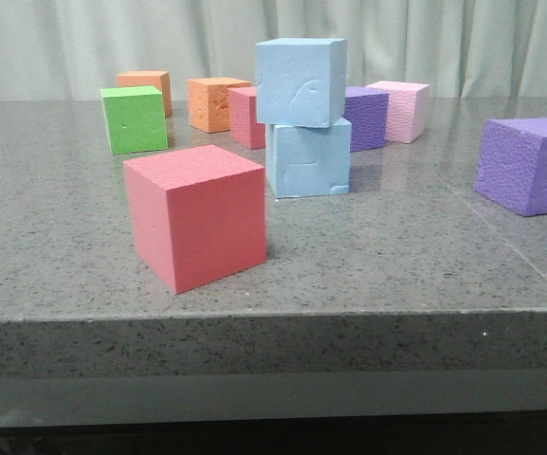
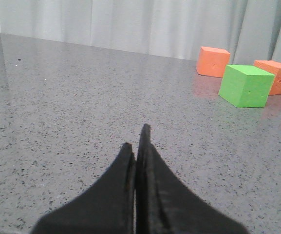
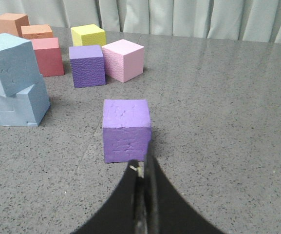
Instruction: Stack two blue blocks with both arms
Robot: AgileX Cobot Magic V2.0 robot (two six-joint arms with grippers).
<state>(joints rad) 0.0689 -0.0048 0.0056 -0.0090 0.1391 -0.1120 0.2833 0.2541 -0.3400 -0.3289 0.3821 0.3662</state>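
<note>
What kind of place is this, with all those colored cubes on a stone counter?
Probably a robot lab or test bench: foam cubes, including two stacked blue blocks, sit on a speckled grey tabletop before a plain curtain, with a closed left claw in view.

The right gripper (image 3: pixel 141 170), its dark fingers pressed together, sits just short of a purple rough-textured foam cube (image 3: pixel 126 129) on the speckled grey table (image 3: pixel 218 122). At ten o'clock of that cube, one pale sky-blue foam cube (image 3: pixel 8 62) rests skewed on another (image 3: pixel 18 108).

Speckled grey table (image 1: pixel 425 275) under scattered foam cubes (image 1: pixel 195 216)
</note>
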